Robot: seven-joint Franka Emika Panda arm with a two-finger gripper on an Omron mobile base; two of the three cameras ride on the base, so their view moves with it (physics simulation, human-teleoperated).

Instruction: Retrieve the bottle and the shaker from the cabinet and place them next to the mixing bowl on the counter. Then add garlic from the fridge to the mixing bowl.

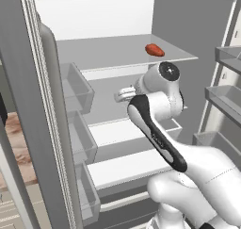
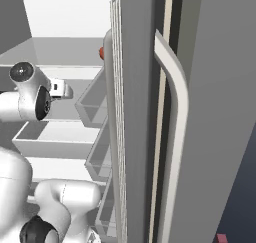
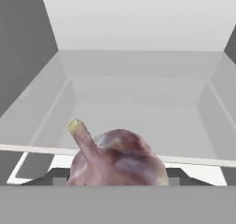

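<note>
The garlic point(image 3: 117, 157) sits at the bottom centre of the hand view, a lumpy pinkish-grey bulb with a stalk that leans toward 11 o'clock and ends in a yellowish tip. It lies directly between the two dark finger tips, whose corners show just beside it at 9 and 3 o'clock. The gripper point(image 3: 115, 179) appears clamped on the bulb, with its jaws held part-way apart by the bulb's width; actual contact at the pads is hidden behind the bulb.

Beyond the garlic, toward 12 o'clock, the hand view looks into the fridge point(image 1: 122, 20): white back wall, grey side walls and a pale shelf floor running away from the camera. A white ledge crosses the view just behind the bulb.

In the left base view the arm reaches into the open fridge at mid height, its wrist at the centre of the picture. A small orange-red vegetable point(image 1: 154, 50) lies on the upper grey shelf point(image 1: 108, 51), at 12 o'clock from the wrist and well apart from it. Clear door bins point(image 1: 75, 89) stack down the left door at 9 o'clock. A strip of the mottled counter point(image 1: 19, 148) shows past the door at the left edge.

No brand, label or legible writing is visible on any surface.
</note>
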